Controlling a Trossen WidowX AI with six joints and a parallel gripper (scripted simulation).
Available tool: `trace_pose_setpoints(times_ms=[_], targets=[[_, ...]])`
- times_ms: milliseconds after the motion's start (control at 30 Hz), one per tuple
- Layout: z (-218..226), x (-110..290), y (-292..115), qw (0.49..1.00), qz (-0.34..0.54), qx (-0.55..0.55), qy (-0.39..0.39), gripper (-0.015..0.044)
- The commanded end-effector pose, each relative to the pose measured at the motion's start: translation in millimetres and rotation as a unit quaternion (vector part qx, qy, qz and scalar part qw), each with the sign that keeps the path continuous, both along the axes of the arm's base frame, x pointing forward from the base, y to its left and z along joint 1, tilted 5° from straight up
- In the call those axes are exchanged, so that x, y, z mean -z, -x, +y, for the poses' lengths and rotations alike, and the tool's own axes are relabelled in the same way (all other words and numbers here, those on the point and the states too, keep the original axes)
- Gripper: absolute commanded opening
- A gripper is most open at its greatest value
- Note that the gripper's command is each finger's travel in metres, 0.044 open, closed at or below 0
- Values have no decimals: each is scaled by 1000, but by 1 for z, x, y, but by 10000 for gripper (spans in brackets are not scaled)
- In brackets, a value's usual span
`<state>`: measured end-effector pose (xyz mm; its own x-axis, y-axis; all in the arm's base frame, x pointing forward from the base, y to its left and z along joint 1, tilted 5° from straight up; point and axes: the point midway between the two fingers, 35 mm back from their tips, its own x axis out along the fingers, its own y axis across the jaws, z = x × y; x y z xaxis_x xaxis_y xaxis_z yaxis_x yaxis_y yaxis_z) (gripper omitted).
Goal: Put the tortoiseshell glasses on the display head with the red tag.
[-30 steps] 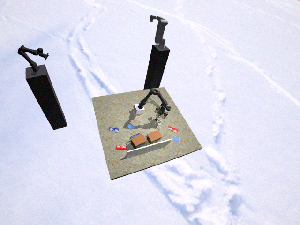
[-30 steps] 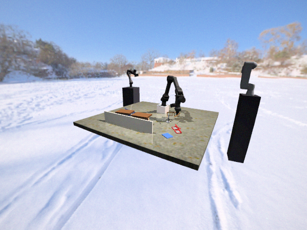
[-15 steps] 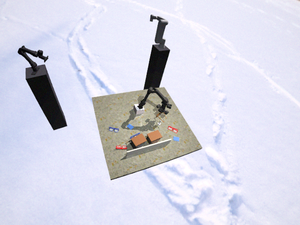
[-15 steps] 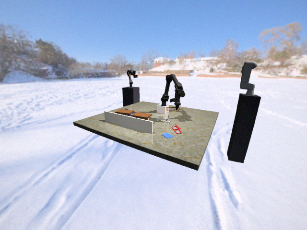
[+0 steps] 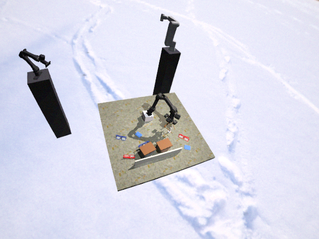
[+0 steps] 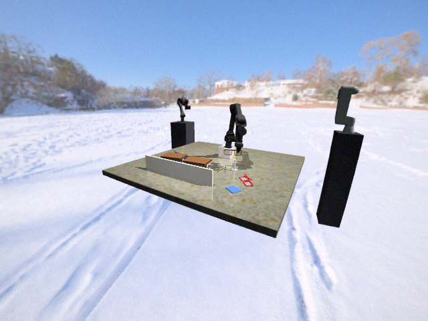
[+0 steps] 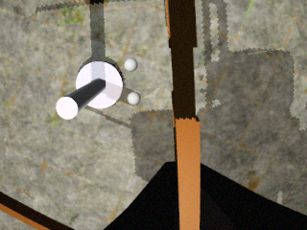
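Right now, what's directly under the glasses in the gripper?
Below the held tortoiseshell glasses, the wrist view shows a white round stand base with a dark post and two small white balls. The gripper hides the slab beneath itself.
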<state>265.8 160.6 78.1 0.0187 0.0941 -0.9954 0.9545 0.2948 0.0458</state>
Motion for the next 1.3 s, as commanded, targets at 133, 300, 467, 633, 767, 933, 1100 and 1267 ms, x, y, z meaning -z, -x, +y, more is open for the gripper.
trace_pose_setpoints(times_ms=[133,300,467,633,767,933,1100,1267], targets=[[-9,8,-4,1000,2,-3,-2,0],[-6,34,-5,1000,2,-3,-2,0],[-4,61,-4,1000,2,-3,-2,0],[-5,62,-3,1000,2,-3,-2,0],[-8,62,-3,1000,2,-3,-1,0],[-13,63,-2,1000,2,-3,-1,0],[-16,63,-1,1000,2,-3,-1,0],[-20,64,0,1000,2,-3,-1,0]])
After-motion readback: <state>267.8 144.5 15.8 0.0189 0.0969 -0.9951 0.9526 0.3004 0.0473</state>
